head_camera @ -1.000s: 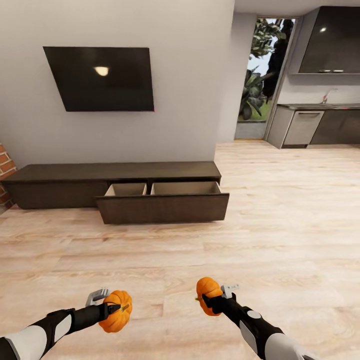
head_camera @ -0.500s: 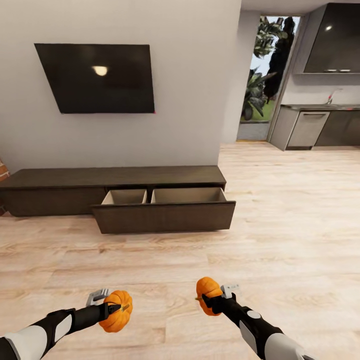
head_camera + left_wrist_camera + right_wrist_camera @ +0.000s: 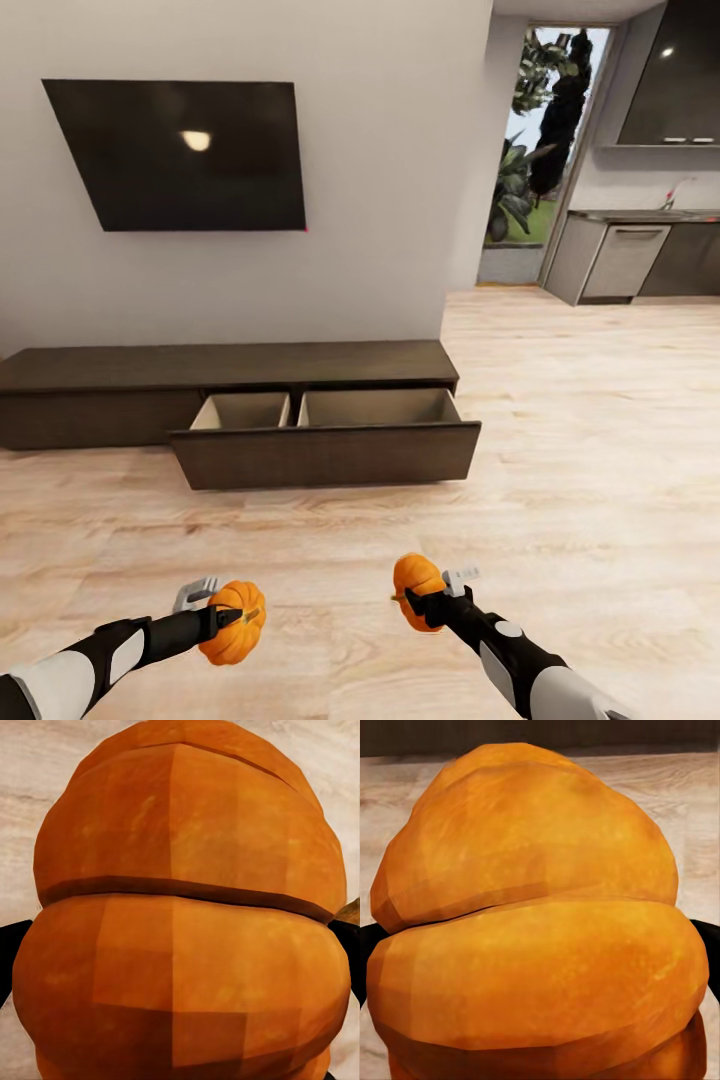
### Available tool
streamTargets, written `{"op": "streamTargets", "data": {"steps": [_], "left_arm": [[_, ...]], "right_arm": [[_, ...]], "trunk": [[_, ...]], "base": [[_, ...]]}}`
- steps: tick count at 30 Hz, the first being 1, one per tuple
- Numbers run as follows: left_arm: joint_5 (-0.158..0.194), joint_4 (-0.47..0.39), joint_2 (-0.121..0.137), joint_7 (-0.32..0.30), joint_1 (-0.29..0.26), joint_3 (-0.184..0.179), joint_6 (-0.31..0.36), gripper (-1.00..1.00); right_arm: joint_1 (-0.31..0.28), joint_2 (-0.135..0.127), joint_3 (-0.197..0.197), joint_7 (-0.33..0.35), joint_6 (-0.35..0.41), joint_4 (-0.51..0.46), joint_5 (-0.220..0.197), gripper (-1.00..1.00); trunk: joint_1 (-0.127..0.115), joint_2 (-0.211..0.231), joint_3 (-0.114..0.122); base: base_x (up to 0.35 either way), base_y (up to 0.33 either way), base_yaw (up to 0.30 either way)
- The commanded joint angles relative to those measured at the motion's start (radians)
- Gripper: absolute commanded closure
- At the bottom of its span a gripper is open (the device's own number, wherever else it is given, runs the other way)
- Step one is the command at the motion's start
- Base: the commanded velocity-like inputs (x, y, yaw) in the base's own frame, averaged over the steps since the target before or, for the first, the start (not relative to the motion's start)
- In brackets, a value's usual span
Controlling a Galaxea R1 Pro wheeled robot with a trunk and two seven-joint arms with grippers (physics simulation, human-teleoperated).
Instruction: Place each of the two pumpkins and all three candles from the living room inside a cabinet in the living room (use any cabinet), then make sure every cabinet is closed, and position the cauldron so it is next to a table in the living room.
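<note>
Over pale wood floor [image 3: 560, 420] — cabinet [image 3: 300, 400] drawer open.

Bare floor [image 3: 360, 530] lies open between my arms and the cabinet [image 3: 230, 365]. Its pulled-out drawer [image 3: 325, 455] is open from above, both beige compartments unobstructed; a divider separates them. My left fingers [image 3: 222, 617] and right fingers [image 3: 425, 603] each clamp a pumpkin [image 3: 235, 625] [image 3: 415, 578].

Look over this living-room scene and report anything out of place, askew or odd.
Only the cabinet stands out: its wide drawer hangs pulled out, its beige compartments bare. Otherwise, the left gripper and right gripper each carry a pumpkin above the floor. Nothing spilled or damaged.
</note>
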Motion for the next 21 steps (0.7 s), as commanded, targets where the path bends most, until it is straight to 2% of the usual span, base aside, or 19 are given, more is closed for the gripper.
{"op": "streamTargets", "data": {"steps": [1,21], "left_arm": [[0.002,0.0,0.0,0.0,0.0,0.006,0.0,1.0],[0.0,0.0,-0.001,-0.001,0.0,0.006,-0.007,1.0]], "right_arm": [[0.0,0.0,-0.002,0.001,0.0,-0.001,-0.003,1.0],[0.0,0.002,-0.002,0.005,0.0,-0.001,-0.006,1.0]], "trunk": [[0.0,0.0,0.0],[0.0,0.0,0.0]], "base": [[0.337,0.0,0.0],[0.337,0.0,0.0]]}}
